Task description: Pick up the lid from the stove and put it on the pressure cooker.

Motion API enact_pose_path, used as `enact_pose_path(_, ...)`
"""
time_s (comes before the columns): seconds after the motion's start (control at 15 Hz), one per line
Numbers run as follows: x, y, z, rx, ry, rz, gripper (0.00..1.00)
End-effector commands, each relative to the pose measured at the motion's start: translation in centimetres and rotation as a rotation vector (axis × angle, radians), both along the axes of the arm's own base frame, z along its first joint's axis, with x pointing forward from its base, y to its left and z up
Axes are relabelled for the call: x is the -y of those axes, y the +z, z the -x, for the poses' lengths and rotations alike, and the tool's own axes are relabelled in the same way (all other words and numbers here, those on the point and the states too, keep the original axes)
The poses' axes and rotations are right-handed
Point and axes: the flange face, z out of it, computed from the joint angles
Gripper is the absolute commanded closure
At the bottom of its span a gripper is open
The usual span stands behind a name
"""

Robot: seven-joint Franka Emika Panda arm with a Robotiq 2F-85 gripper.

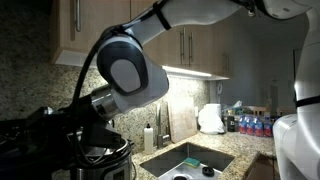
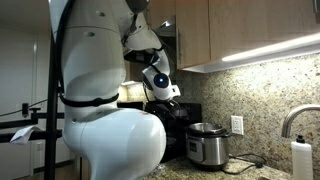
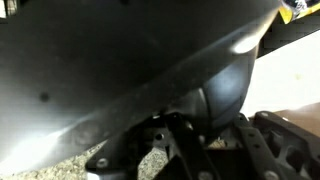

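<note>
Ext. view: arm (image 1: 130,65) fills the frame; hand hidden in the dark at lower left.
Ext. view: hand (image 2: 168,100) over stove (image 2: 190,112); pressure cooker (image 2: 208,147) beside it on tabletop (image 2: 250,168), apparently w/o lid.
Wrist view: dark lid (image 3: 100,70) fills the frame; hand clamped shut, prob. on its handle.
Pickup looks done; placing remains.

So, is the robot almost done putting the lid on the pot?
Not yet. Only the pickup looks finished: the pressure cooker stands uncovered. The pincer is shut over the stove, and the wrist view shows a dark curved surface, probably the lid, so grabbing seems in hand. Carrying it over and setting it down is left.
</note>
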Motion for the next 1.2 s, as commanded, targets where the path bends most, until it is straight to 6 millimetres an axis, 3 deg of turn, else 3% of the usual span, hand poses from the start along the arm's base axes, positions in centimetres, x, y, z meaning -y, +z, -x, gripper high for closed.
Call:
enact_pose_path(0.0,0.6,2.0,0.8,0.06,-0.052,0.01,0.97)
enact_pose_path(0.13,0.8,1.9,1.1,0.046,-0.074,0.018,0.97)
enact_pose_path(0.2,0.5,-0.1,0.4,-0.005,-0.044,0.019,0.97)
enact_pose_path(0.27,0.5,-0.3,0.5,-0.011,-0.046,0.025,0.9)
enact_pose_path(0.6,0.5,-2.1,0.3,-0.047,-0.044,0.04,0.9)
enact_pose_path(0.73,0.5,-2.1,0.3,-0.047,-0.044,0.04,0.9)
enact_pose_path(0.8,0.5,-2.1,0.3,-0.047,-0.044,0.041,0.97)
enact_pose_path(0.87,0.6,-1.8,0.4,-0.036,-0.054,0.022,0.97)
enact_pose_path(1.0,1.9,-0.6,0.5,-0.009,-0.148,-0.067,0.97)
enact_pose_path(1.13,4.4,0.8,-0.2,-0.018,-0.177,-0.101,0.97)
